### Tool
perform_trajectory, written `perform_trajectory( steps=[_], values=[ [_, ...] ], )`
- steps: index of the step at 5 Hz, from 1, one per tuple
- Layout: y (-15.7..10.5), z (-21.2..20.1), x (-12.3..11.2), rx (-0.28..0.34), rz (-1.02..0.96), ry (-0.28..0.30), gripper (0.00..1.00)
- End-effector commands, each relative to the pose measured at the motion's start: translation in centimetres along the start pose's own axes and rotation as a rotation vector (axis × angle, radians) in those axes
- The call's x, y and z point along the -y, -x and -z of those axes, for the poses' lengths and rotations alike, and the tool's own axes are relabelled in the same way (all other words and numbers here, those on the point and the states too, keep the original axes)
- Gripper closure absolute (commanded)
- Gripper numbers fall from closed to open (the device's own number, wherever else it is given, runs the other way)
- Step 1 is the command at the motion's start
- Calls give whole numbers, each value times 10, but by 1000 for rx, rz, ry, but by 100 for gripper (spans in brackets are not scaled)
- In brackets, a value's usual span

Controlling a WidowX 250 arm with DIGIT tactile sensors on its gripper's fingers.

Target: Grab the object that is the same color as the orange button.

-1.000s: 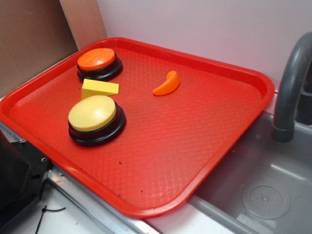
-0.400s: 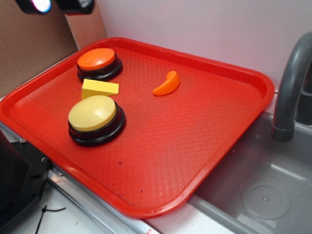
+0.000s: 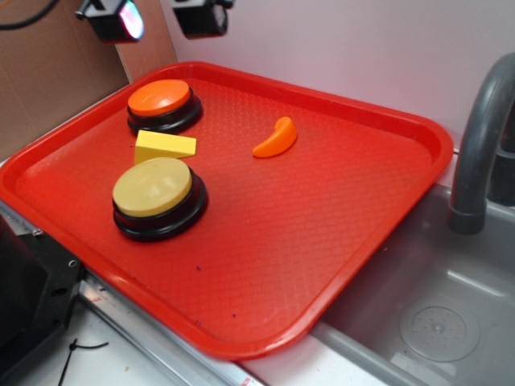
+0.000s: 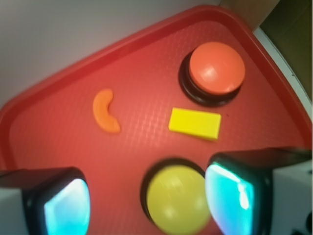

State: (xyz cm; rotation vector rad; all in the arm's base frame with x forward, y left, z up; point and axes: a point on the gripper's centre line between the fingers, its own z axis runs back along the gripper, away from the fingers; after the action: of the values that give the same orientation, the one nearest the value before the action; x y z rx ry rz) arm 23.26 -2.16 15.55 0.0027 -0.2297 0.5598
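Small glossy orange plastic crescent (image 3: pixel 275 137) lies untouched mid-tray on red plastic tray (image 3: pixel 265 265), well apart from round orange dome button (image 3: pixel 160 98). We hold gripper (image 3: pixel 157 18) high above, fingers spread, empty. Approach, descent, grasp all remain.
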Motion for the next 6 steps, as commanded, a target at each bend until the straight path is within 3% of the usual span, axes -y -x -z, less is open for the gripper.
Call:
perform_trajectory(
  steps=[1, 3, 6],
  values=[
    [-35, 46, 33, 127, -124, -56, 0],
    [-49, 88, 51, 191, -120, -118, 0],
    [-51, 126, 49, 201, -138, -164, 0]
  ],
)
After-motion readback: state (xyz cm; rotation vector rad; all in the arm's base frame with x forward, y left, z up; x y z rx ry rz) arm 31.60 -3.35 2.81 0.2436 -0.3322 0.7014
